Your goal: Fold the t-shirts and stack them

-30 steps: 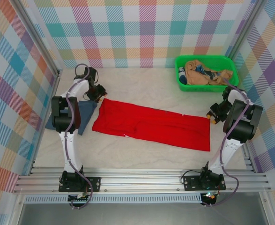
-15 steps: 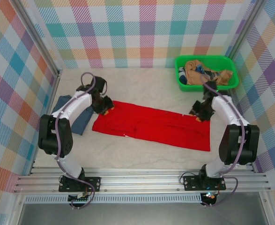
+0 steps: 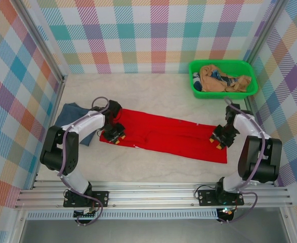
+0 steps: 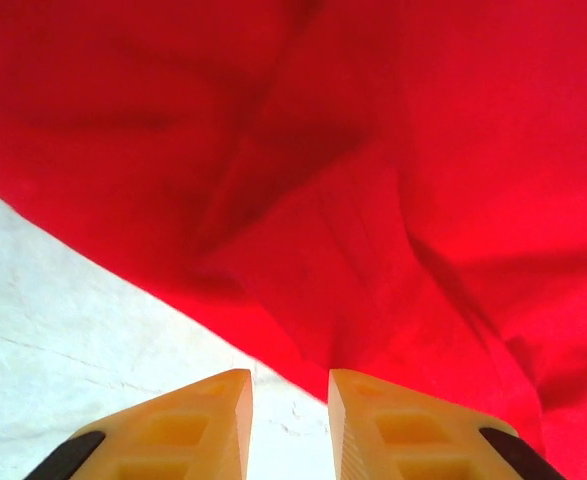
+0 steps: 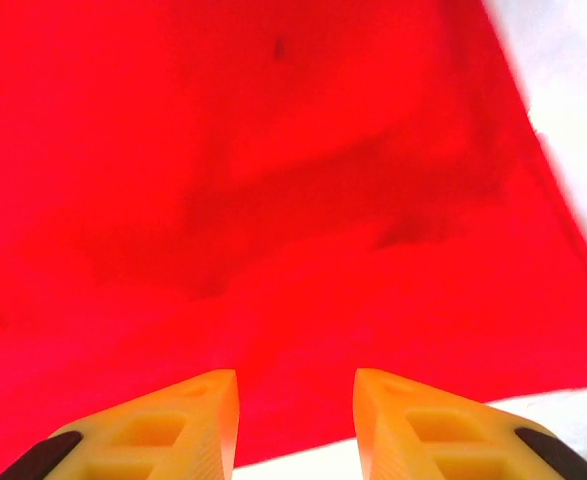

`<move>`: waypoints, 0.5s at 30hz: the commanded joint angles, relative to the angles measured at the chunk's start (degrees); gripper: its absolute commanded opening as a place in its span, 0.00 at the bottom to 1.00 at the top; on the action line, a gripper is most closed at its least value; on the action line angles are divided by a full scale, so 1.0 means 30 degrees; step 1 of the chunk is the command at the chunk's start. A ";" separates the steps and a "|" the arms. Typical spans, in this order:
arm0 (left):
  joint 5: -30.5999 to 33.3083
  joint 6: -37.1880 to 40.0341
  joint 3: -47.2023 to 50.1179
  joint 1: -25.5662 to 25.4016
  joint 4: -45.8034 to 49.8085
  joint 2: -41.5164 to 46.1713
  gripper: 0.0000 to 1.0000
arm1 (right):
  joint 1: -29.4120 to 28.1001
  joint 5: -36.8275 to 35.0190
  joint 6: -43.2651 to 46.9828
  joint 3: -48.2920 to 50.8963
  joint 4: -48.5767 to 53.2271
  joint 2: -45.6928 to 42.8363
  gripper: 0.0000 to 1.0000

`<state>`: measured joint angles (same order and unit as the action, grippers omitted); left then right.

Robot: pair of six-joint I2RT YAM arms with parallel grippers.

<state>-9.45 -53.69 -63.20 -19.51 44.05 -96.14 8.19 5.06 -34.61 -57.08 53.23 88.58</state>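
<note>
The red t-shirt [image 3: 163, 134] lies folded into a long strip across the middle of the table. My left gripper [image 3: 114, 134] hovers low over its near-left edge. In the left wrist view the jaws [image 4: 290, 410] stand open a little, with the red hem [image 4: 323, 150] and bare table between the tips. My right gripper [image 3: 220, 139] is over the strip's near-right end. Its jaws [image 5: 295, 410] are open above the red cloth [image 5: 273, 180], holding nothing. The slate-blue t-shirt [image 3: 70, 114] lies folded at the far left, partly under my left arm.
A green basket [image 3: 192, 81] with more crumpled clothes stands at the back right. Checkered walls close in the table on three sides. Bare white table [image 4: 73, 330] shows in front of the red strip, and also past its right end [image 5: 573, 120].
Both grippers have left the strip's far corners and come toward me. The left one now sits over the near edge of the red t-shirt, the right one over its right end. The shirts have not moved.
</note>
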 commanded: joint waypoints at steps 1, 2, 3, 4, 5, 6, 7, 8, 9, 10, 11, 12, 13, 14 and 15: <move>0.1192 -0.1925 -0.0164 0.0145 -0.0126 0.0377 0.26 | 0.0180 -0.0128 0.0814 -0.2218 -0.0192 0.1440 0.35; 0.0931 -0.2417 0.0084 0.0172 -0.0466 0.0216 0.26 | 0.0296 -0.0387 0.0819 -0.2732 -0.0044 0.2209 0.36; 0.0723 -0.2818 0.0180 0.0151 -0.0531 -0.0093 0.26 | 0.0473 -0.0515 0.0779 -0.3056 0.0036 0.2863 0.34; 0.0448 -0.3178 0.0333 0.0145 -0.0841 -0.0448 0.25 | 0.0656 -0.0627 0.0748 -0.3254 -0.0044 0.3557 0.33; 0.0298 -0.3495 0.0538 0.0130 -0.1333 -0.0828 0.25 | 0.0826 -0.0702 0.0730 -0.3312 -0.0294 0.4097 0.33; 0.0450 -0.3767 0.0523 0.0116 -0.1588 -0.1114 0.25 | 0.1053 -0.0729 0.0632 -0.3369 -0.0354 0.4642 0.33; 0.0677 -0.3789 0.0372 0.0140 -0.1803 -0.1401 0.25 | 0.1242 -0.0671 0.0541 -0.3439 -0.0280 0.5102 0.32; 0.1139 -0.3579 -0.0139 0.0171 -0.1704 -0.1834 0.25 | 0.1390 -0.0554 0.0466 -0.3524 -0.0127 0.5627 0.32; 0.1536 -0.3211 -0.0950 0.0253 -0.1200 -0.2541 0.25 | 0.1493 -0.0366 0.0406 -0.3610 0.0198 0.6177 0.31; 0.1747 -0.2806 -0.1639 0.0359 -0.0872 -0.3139 0.25 | 0.1490 -0.0368 0.0304 -0.3720 0.0576 0.6641 0.30; 0.2011 -0.2369 -0.2426 0.0499 -0.0435 -0.4017 0.25 | 0.1490 -0.0276 0.0272 -0.3634 0.0859 0.7009 0.29; 0.2273 -0.2049 -0.3249 0.0644 0.0070 -0.4861 0.24 | 0.1490 -0.0144 0.0202 -0.3418 0.0975 0.7147 0.29; 0.2435 -0.1723 -0.3849 0.0779 0.0219 -0.5491 0.23 | 0.1493 -0.0134 0.0076 -0.3160 0.1111 0.7155 0.29; 0.2695 -0.1421 -0.4573 0.0966 0.0347 -0.6199 0.23 | 0.1427 -0.0112 -0.0064 -0.2809 0.1201 0.6975 0.29; 0.2971 -0.1154 -0.5321 0.1221 0.0435 -0.6887 0.23 | 0.1349 0.0015 -0.0239 -0.2417 0.1239 0.6636 0.30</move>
<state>-5.28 -60.14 -75.33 -17.74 44.29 -111.24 12.71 5.28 -33.93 -67.94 53.69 107.66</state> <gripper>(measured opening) 0.234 0.297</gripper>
